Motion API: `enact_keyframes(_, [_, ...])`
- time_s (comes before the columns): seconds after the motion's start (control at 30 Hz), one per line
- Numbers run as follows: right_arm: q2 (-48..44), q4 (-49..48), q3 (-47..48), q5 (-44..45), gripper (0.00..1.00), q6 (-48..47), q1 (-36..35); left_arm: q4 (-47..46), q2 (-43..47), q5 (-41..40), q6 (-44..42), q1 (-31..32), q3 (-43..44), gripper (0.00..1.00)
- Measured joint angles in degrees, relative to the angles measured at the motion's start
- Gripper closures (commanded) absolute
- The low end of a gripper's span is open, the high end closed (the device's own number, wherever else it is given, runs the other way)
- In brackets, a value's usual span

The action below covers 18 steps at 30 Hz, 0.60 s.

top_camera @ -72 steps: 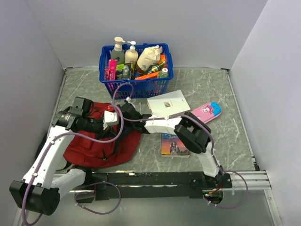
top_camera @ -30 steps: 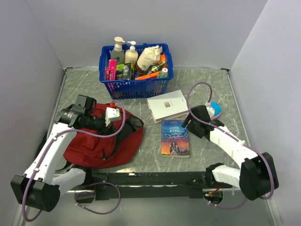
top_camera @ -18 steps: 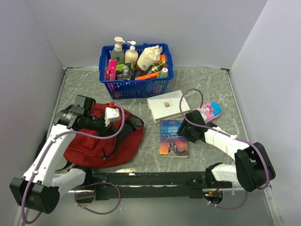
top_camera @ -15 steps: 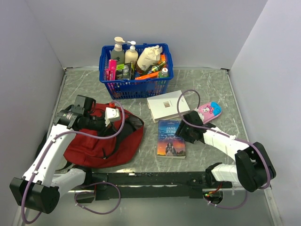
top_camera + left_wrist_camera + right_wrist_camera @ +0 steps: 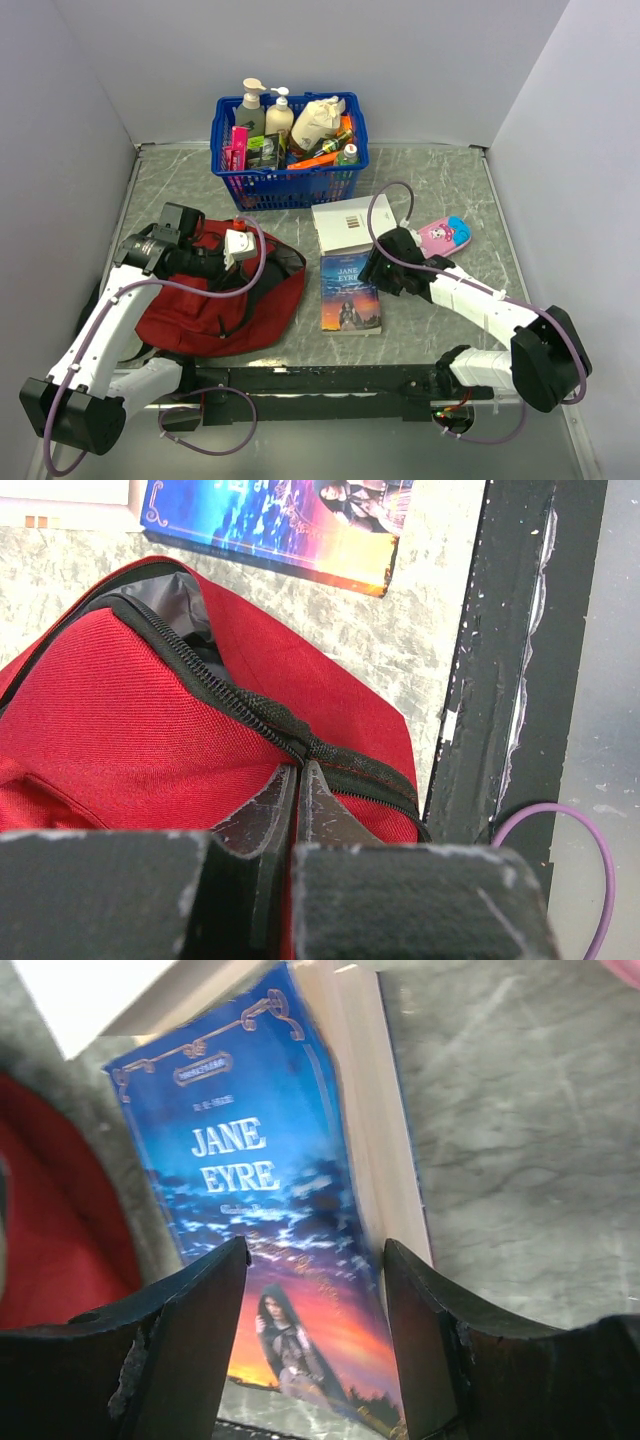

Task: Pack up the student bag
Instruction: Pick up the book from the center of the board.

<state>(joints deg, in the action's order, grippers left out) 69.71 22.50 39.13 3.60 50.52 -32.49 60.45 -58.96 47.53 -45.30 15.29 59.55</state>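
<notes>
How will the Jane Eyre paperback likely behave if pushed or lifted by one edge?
The Jane Eyre paperback lies flat on the smooth table, so a push would probably slide it rather than tip it. Its cover looks glossy, so the right gripper may slip on it. It looks soft-covered, so held by one edge it would likely sag or fan open.

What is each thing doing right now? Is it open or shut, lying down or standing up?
Dark-red fabric backpack: lying down, zipper partly open, grey lining showing.
Blue Jane Eyre paperback book: closed, flat, cover up.
White rectangular book: closed, flat.
Blue plastic basket: upright, filled with bottles.
Left gripper: jaws shut on the backpack's zipper edge.
Right gripper: jaws open, over the paperback.
</notes>
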Motion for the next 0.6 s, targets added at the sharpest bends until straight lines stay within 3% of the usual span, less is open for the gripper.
enact_keyframes(0.6, [1.6,-2.0,1.1,0.6,0.44,0.4,-2.8,-0.2,0.0,-0.4,0.0,0.6,-0.1,0.99])
